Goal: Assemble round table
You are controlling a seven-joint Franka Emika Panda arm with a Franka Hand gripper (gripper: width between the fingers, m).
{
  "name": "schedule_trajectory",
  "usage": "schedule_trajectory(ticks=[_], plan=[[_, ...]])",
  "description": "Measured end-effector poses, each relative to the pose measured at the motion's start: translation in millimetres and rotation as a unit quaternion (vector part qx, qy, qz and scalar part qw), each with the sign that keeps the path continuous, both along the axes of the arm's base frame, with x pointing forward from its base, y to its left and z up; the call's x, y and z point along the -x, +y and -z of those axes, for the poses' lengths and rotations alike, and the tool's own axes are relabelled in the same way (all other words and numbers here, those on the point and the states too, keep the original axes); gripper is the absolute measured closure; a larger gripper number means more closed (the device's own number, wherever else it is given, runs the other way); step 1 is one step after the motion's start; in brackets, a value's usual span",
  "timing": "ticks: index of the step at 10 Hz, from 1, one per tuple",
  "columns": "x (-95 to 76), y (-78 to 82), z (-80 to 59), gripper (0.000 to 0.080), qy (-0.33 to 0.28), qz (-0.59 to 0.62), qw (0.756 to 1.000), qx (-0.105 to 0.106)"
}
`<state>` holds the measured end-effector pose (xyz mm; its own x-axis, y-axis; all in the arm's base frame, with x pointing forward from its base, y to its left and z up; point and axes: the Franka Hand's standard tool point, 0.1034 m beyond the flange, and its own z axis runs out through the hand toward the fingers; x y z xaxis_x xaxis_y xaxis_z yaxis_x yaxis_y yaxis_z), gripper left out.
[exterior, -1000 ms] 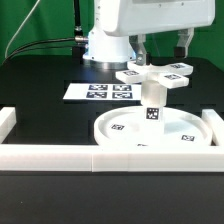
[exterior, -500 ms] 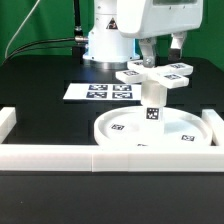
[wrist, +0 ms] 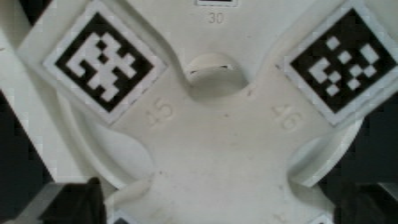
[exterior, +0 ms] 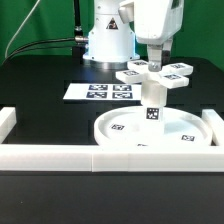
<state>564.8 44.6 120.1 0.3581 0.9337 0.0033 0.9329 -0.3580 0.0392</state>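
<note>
The large rimmed disc top (exterior: 110,130) lies at the front against the rail. The short cylinder leg (exterior: 153,106) stands upright on it. The cross-shaped base (exterior: 152,76) sits on top of the leg. My gripper (exterior: 156,62) hangs right above the middle of the cross base, fingers pointing down, open and holding nothing. In the wrist view the cross base (wrist: 214,130) fills the picture with two tags on its arms. Dark fingers (wrist: 59,203) show either side of its hub, apart from each other.
The marker board (exterior: 100,91) lies flat behind the disc, toward the exterior view's left. The long white border rail (exterior: 60,157) runs along the front with raised ends at both sides. The arm's white pedestal (exterior: 108,45) stands at the back.
My gripper has turned while staying over the middle of the cross base. The table parts have not moved.
</note>
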Motion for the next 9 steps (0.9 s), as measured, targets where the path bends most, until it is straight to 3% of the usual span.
schedule_trajectory(ticks=[9], plan=[[5.3, -5.3, 15.3, 0.0151, 0.013, 0.004, 1.000, 0.002]])
